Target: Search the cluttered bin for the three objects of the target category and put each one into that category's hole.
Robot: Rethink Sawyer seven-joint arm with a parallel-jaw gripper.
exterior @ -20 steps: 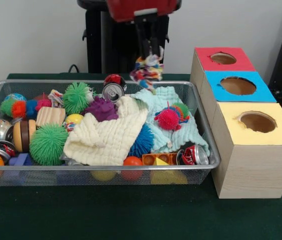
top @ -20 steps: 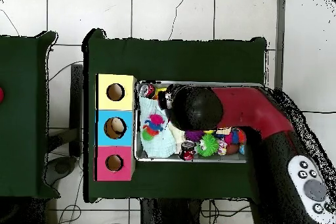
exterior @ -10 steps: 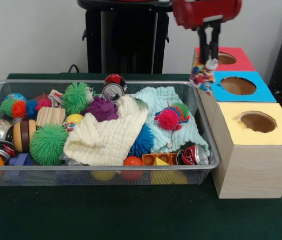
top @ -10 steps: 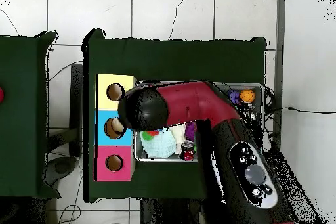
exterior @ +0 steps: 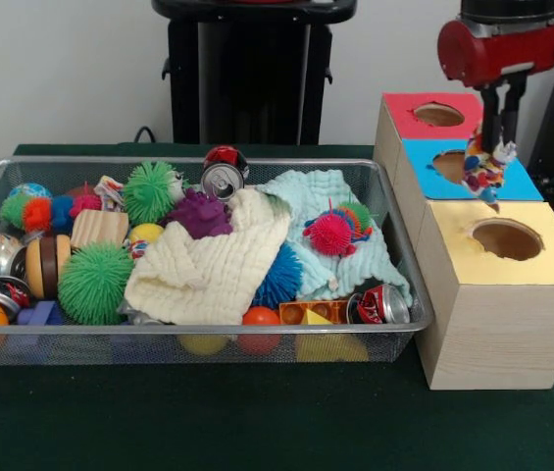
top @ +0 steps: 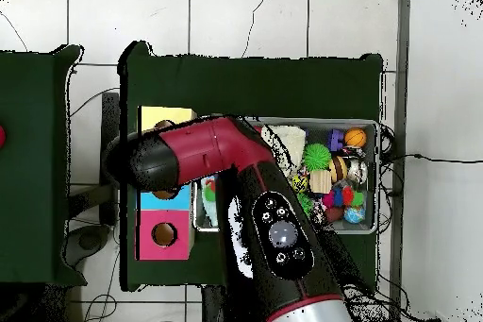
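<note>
My gripper (exterior: 499, 145) is shut on a multicoloured wrapper, which dangles just above the blue box (exterior: 517, 184), beside its hole (exterior: 456, 165) and near the yellow box's hole (exterior: 507, 238). The red box (exterior: 406, 104) with its hole (exterior: 438, 115) lies behind. In the overhead view the arm's wrist (top: 141, 160) covers the middle of the box row, hiding the gripper and the wrapper. The wire bin (exterior: 208, 330) to the left holds the clutter.
The bin contains a cream cloth (exterior: 208, 270), a pale blue cloth (exterior: 321, 196), green spiky balls (exterior: 93, 283), a pink spiky ball (exterior: 330, 234), crushed cans (exterior: 223, 180) and small balls. The pink box (top: 163, 235) and a yellow box corner (top: 173, 113) show in the overhead view.
The arm has swung from above the bin's back edge over to the boxes, carrying the wrapper; it now hangs over the blue box.
</note>
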